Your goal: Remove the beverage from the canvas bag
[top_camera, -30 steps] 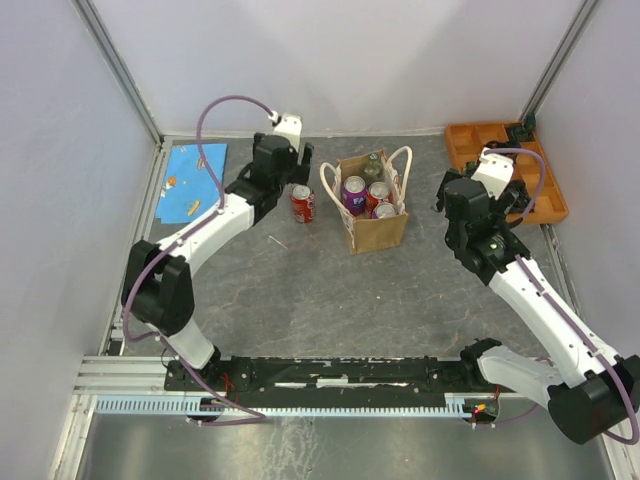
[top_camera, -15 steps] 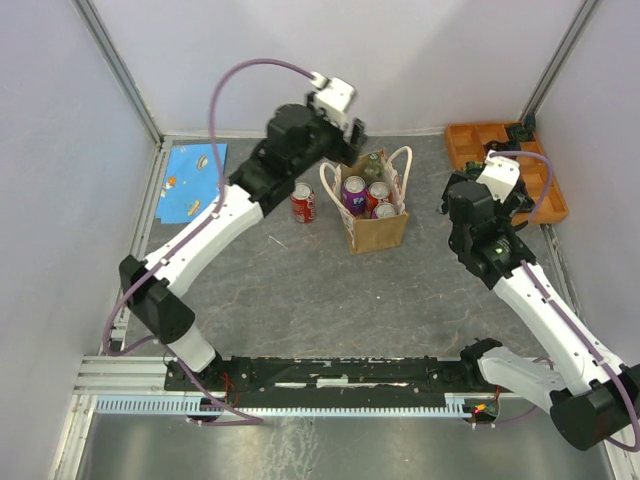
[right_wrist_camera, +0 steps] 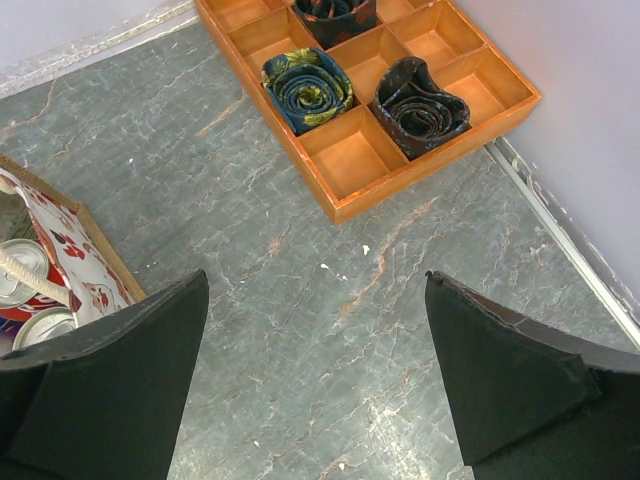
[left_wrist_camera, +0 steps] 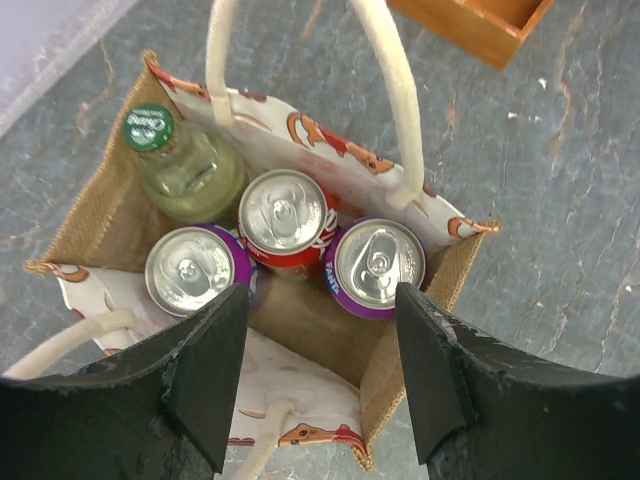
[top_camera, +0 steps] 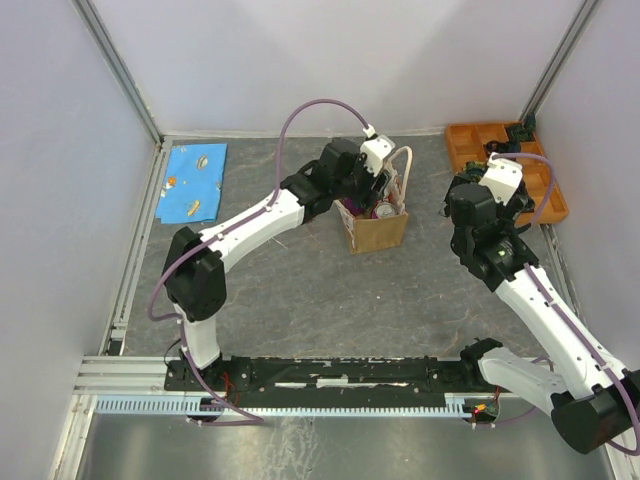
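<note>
The canvas bag (top_camera: pixel 381 232) stands upright mid-table, tan with cream handles (left_wrist_camera: pixel 392 95). Seen from the left wrist, the canvas bag (left_wrist_camera: pixel 95 225) holds a green-capped bottle (left_wrist_camera: pixel 185 165), a red can (left_wrist_camera: pixel 285 215) and two purple cans (left_wrist_camera: pixel 195 270) (left_wrist_camera: pixel 378 262). My left gripper (left_wrist_camera: pixel 322 300) hangs open just above the bag's mouth, its fingers over the near side and touching nothing. In the top view the left gripper (top_camera: pixel 377 195) covers most of the bag's contents. My right gripper (right_wrist_camera: pixel 315 285) is open over bare table to the right of the bag, and it shows in the top view too (top_camera: pixel 490 190).
An orange compartment tray (top_camera: pixel 460 140) with rolled dark items sits at the back right, close to the right gripper; its rim (right_wrist_camera: pixel 340 205) lies just ahead of the right fingers. A blue cloth (top_camera: pixel 192 180) lies at the back left. Walls close in the table.
My left arm has swung from left of the bag across to above the bag's mouth, and its jaws have narrowed. The right arm has hardly moved.
</note>
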Controlling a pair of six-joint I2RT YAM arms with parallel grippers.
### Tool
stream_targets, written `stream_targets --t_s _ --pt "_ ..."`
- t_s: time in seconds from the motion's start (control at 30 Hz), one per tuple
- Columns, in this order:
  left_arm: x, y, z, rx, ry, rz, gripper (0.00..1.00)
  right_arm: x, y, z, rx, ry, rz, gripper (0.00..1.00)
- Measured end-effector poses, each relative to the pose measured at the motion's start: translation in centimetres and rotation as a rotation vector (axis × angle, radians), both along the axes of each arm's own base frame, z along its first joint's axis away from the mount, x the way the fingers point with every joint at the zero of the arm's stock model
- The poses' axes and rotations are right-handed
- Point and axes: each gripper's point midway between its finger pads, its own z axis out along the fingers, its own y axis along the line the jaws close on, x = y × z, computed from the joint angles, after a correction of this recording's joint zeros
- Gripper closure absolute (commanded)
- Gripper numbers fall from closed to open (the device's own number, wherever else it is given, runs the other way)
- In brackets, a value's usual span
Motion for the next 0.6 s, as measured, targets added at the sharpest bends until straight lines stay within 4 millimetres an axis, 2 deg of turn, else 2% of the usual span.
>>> stream_targets --t_s 0.17,0.37,0.5,0.6 --pt "-0.6 -0.1 -2.4 0.028 0.021 -0.016 0.38 0.0 0.0 -0.1 -0.002 0.003 0.000 0.03" --pt "-2.1 0.1 -7.3 0.061 0.050 -0.069 0.38 0.3 0.2 -0.7 -0.011 0.025 0.000 0.03" --pt "-2.4 -0.4 -8.7 0.019 0.006 -0.111 0.35 0.5 0.2 -1.0 -0.016 0.035 0.001 0.03" --pt "-2.5 -0.5 -8.4 -0.017 -0.039 -0.120 0.33 0.6 0.3 -1.1 -0.017 0.039 0.001 0.03"
